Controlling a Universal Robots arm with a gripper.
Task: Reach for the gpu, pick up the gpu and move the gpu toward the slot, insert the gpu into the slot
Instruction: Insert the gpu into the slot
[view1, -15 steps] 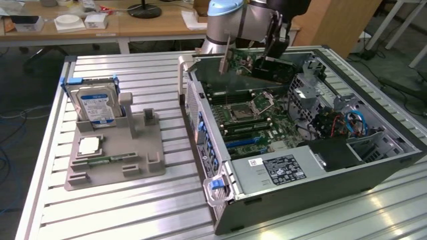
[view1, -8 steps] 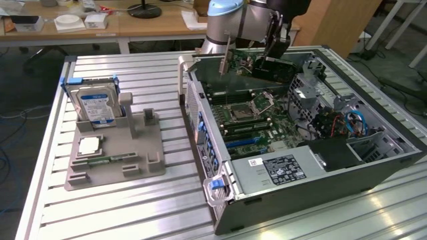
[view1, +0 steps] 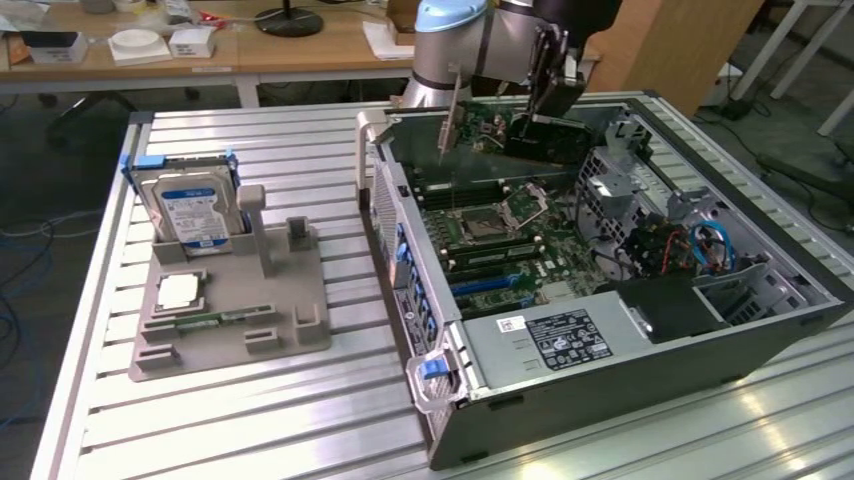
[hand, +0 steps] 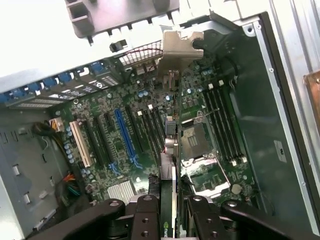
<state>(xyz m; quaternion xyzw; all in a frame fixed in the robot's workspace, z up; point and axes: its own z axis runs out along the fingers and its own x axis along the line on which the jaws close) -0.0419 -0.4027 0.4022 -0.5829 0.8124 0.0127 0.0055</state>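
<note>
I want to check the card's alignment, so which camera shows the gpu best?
The exterior view: the gpu shows side-on, bracket included, held by the gripper above the open case. The wrist view shows it edge-on between the fingers, bracket at its far end.

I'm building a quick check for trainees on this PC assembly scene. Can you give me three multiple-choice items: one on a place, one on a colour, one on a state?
1. Where is the gpu?
A. on the grey fixture
B. above the open computer case
C. on the wooden desk

2. What colour is the hard drive label?
A. red
B. yellow
C. blue and white

3. The gripper is:
A. open and empty
B. shut on the gpu
C. shut on the hard drive

Answers:
1 B, it hangs over the motherboard.
2 C, plain in the exterior view.
3 B, the fingers clamp the gpu edge-on.
</note>
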